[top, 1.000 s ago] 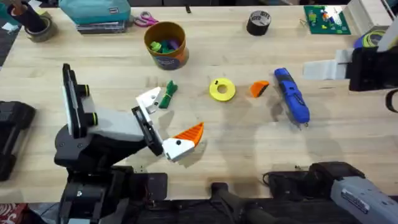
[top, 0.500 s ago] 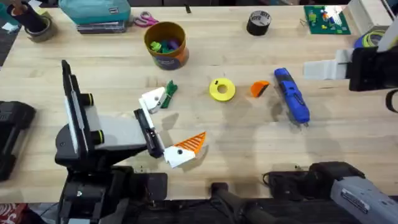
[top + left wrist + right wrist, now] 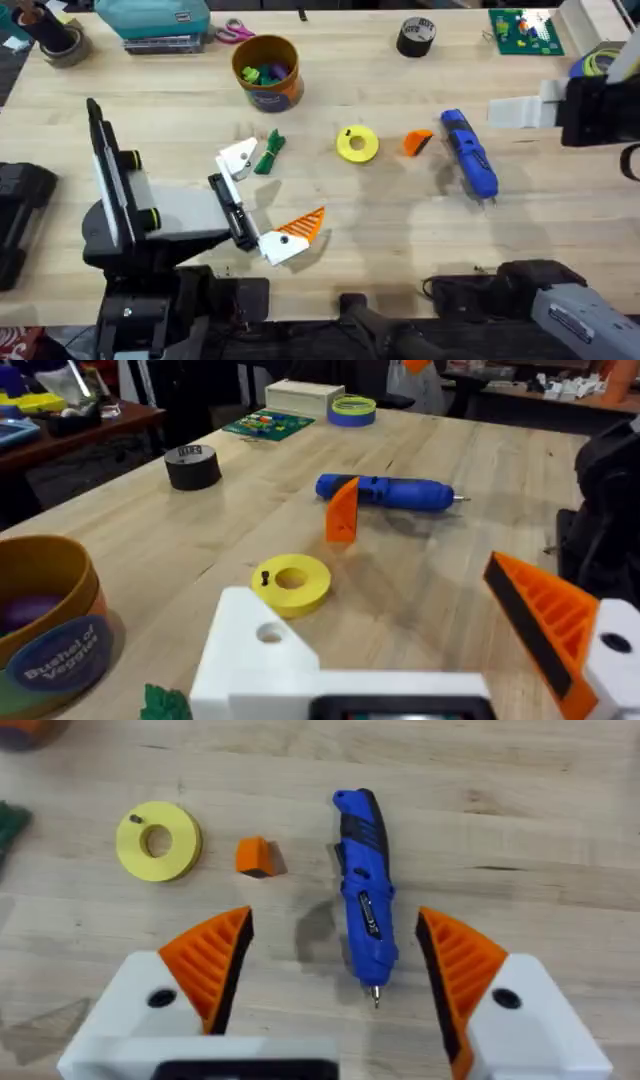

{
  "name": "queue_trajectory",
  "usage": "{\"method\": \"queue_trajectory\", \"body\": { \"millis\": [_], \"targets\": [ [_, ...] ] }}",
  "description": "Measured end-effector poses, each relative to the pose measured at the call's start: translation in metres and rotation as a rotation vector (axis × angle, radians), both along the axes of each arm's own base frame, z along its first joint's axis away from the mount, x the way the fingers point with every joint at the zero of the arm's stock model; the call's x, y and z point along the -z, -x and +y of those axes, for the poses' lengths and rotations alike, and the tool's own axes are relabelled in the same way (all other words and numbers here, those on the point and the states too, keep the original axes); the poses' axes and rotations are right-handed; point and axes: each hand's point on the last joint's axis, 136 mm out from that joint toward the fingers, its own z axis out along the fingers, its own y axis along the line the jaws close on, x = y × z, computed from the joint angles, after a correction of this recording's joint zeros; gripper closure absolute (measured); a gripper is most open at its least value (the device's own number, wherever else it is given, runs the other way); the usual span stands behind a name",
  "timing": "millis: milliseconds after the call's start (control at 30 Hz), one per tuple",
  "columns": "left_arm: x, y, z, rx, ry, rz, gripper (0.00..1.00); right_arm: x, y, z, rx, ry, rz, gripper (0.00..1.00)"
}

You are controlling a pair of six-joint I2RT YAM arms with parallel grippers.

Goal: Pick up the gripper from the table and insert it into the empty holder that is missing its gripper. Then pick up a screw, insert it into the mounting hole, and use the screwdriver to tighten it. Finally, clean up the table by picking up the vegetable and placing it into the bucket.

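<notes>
The small orange gripper lies on the table between the yellow disc and the blue screwdriver. A dark screw stands on the disc. My left gripper is open above the table. One of its fingers is the bare white holder, and the other carries an orange pad. The green vegetable lies right beside the holder. The bucket stands farther back, with coloured toys inside. My right gripper hangs open above the screwdriver, holding nothing.
A black tape roll and a green circuit board sit at the back right. A teal case and scissors are at the back left. My black and white right gripper hangs at the right edge.
The left arm's upper link has leaned to the left, and its gripper has shifted slightly toward the near edge. The things on the table have not moved.
</notes>
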Motion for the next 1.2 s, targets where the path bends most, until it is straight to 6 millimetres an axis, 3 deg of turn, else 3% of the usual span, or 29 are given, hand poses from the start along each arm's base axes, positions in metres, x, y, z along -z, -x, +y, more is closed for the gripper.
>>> {"method": "queue_trajectory", "body": {
  "millis": [1200],
  "targets": [
    [0.0001,0.0033,-0.0016,0.021,0.001,0.001,0.015,-0.0001,0.0000,0.0000,0.000,0.000,0.000,0.005]
  ]
}}
